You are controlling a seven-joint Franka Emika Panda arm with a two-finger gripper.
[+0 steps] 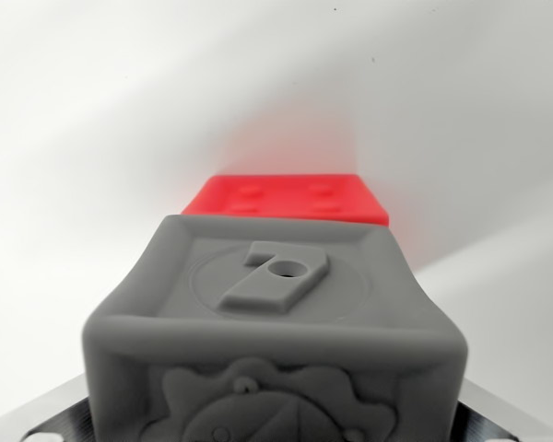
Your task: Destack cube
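At the wrist view's lower left, around eight o'clock, a dark metal corner of the claw (275, 405) peeks out beside the grey cube (275, 318); a matching corner shows at four o'clock on the right. The fingertips themselves are hidden, so I cannot tell for certain whether the claw is clamped, though the cube filling the frame so close to the camera suggests it sits between the fingers.

In the centre, the grey cube shows its top face with a raised numeral 7 in a ring, and a moulded relief on the near face. Beyond it, toward twelve o'clock, a red cube (288, 198) with studs on its top peeks out, on or near the white table (74, 138). Whether the two cubes touch cannot be told.

To do the step well, I judge the grey cube should be moved level and well clear of the red one, then set flat on bare table before letting go.
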